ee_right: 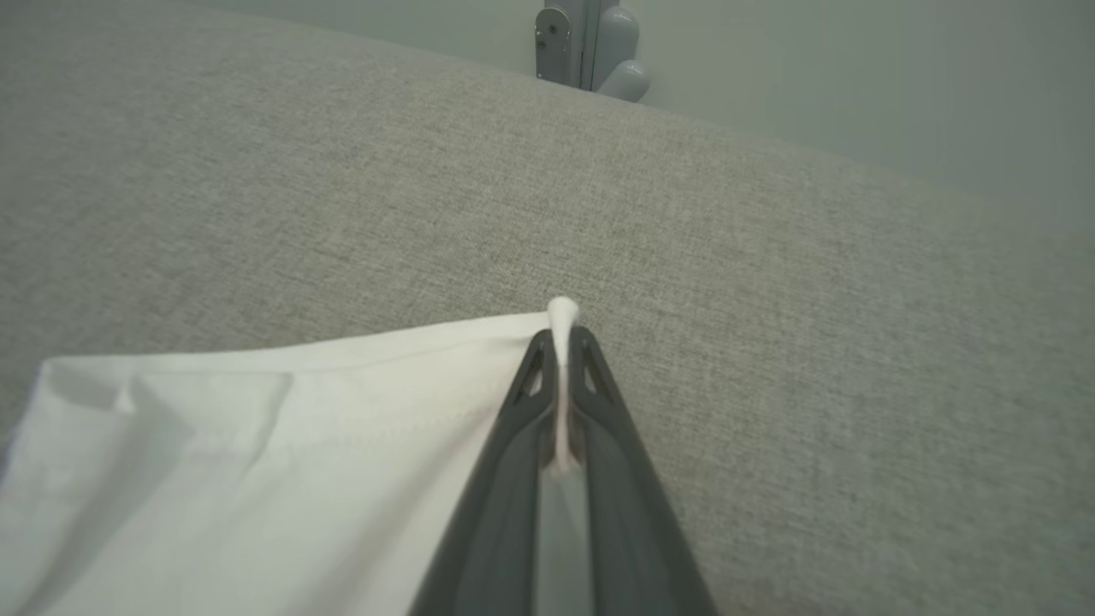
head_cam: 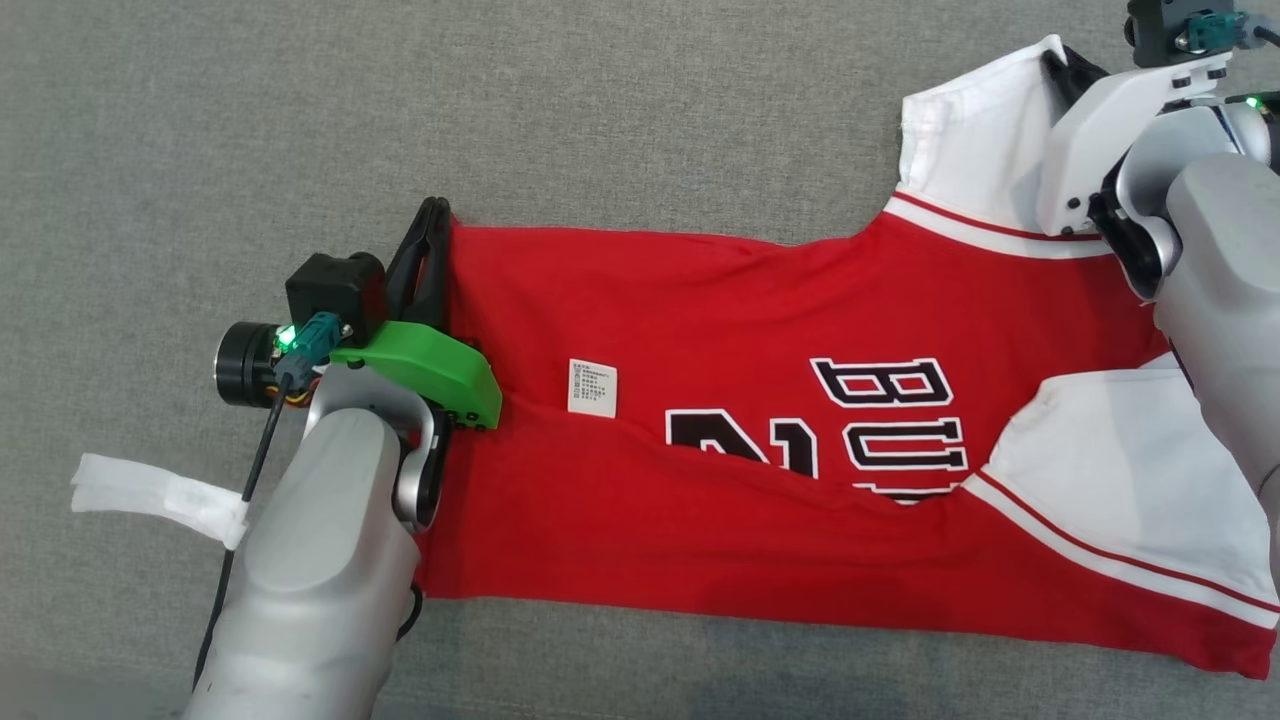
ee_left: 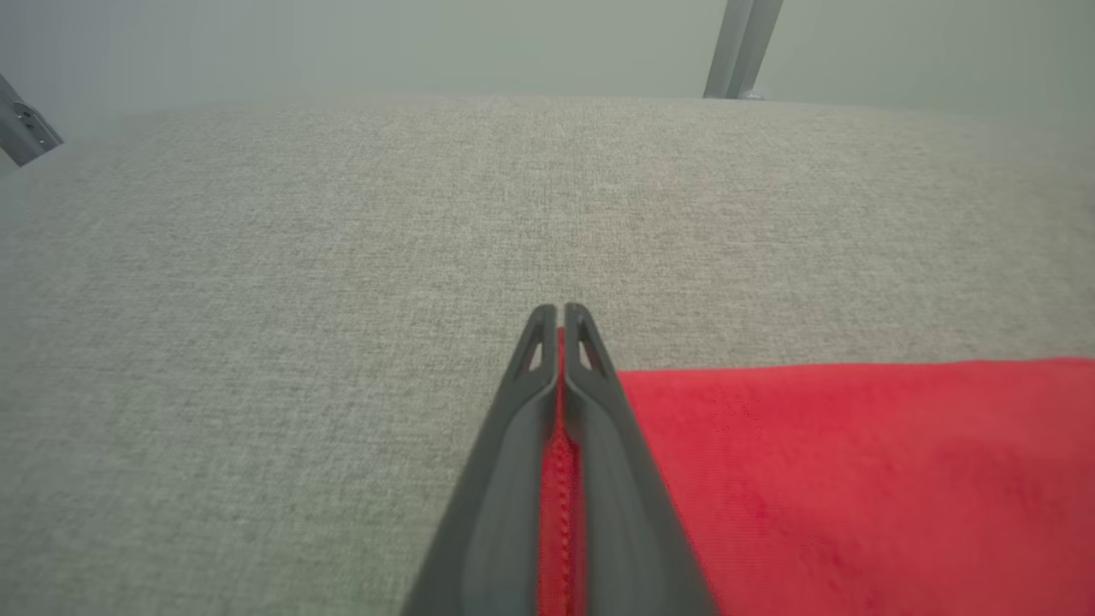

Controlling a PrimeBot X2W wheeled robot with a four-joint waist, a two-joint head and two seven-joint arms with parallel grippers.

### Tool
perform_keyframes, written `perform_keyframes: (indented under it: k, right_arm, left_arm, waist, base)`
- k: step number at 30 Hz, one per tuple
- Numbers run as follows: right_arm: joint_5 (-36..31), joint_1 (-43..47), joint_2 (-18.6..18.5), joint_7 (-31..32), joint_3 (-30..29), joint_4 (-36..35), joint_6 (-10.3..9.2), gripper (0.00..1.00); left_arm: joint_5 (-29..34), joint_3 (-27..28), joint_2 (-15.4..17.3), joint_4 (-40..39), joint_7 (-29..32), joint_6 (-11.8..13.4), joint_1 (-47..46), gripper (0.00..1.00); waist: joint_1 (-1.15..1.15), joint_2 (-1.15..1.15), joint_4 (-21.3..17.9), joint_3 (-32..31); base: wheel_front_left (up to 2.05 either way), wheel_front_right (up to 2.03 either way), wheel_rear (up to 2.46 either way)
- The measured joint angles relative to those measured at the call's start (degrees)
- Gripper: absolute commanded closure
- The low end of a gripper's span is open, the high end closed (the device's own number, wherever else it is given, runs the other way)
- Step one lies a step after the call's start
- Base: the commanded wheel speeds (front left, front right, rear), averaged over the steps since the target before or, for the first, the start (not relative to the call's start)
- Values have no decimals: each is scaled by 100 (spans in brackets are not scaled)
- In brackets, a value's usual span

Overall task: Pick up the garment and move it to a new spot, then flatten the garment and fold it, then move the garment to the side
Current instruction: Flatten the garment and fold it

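The garment (head_cam: 760, 440) is a red jersey with white sleeves and black-and-white lettering, spread sideways across the grey fabric surface. My left gripper (head_cam: 432, 215) is shut on its red hem at the far left corner; the red edge (ee_left: 560, 479) runs between the two dark fingers in the left wrist view. My right gripper (head_cam: 1062, 68) is at the top right, shut on the edge of the white sleeve (head_cam: 985, 140). In the right wrist view a pinch of white cloth (ee_right: 562, 312) sticks out past the fingertips, with the sleeve (ee_right: 239, 462) spreading to the left.
A white strip of tape or cloth (head_cam: 160, 495) lies on the grey surface (head_cam: 640, 110) at the left, beside my left forearm. A white care label (head_cam: 592, 387) shows on the red cloth. Metal frame legs (ee_left: 742, 47) stand beyond the surface's far edge.
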Motion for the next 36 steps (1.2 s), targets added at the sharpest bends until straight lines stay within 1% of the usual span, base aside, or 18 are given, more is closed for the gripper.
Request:
perform_keyframes:
  k: [4, 8, 11, 15, 20, 24, 27, 31, 36]
  right_arm:
    - [-11, -35, -70, -523, -118, 230, -1, 100]
    - [-69, -65, 18, -1016, -167, 337, -1, 100]
    - [-66, -39, 92, -1224, -224, 316, -1, 100]
    - [2, 209, 182, -1303, -370, 53, -1, 100]
    - [83, 940, 144, -1323, -715, -901, -2, 100]
    - [109, 1844, 134, -1326, -1017, -1701, -2, 100]
    - [264, 2598, 182, -1326, -1257, -2202, -2, 100]
    - [334, 3510, 177, -1326, -1446, -2774, -2, 100]
    - [344, 4528, 286, -1326, -1750, -3198, -3, 100]
  left_arm:
    - [29, 62, -2, 49, 0, 45, 1, 100]
    - [111, 244, -7, 73, 0, 76, 19, 100]
    - [198, 431, 1, 57, 0, 83, 94, 100]
    - [327, 617, 29, 48, 0, 35, 306, 100]
    - [420, 850, 49, -66, 0, -16, 721, 100]
    - [524, 1032, 70, -268, 0, -57, 1115, 100]
    - [583, 1157, 59, -391, 0, -76, 1501, 100]
    - [614, 1284, 43, -617, 0, -80, 1995, 100]
    - [625, 1381, 15, -764, 0, -89, 2549, 100]
  waist:
    - [0, 0, -75, -73]
    - [0, 0, -167, -198]
    - [0, 0, -262, -324]
    - [0, 0, -383, -564]
    - [0, 0, -532, -934]
    - [0, 0, -661, -1243]
    - [0, 0, -759, -1473]
    - [0, 0, -903, -1743]
    - [0, 0, -1067, -2008]
  base:
    - [0, 0, 0]
    - [0, 0, 0]
    - [0, 0, 0]
    - [0, 0, 0]
    - [0, 0, 0]
    - [0, 0, 0]
    - [0, 0, 0]
    - [0, 0, 0]
    - [0, 0, 0]
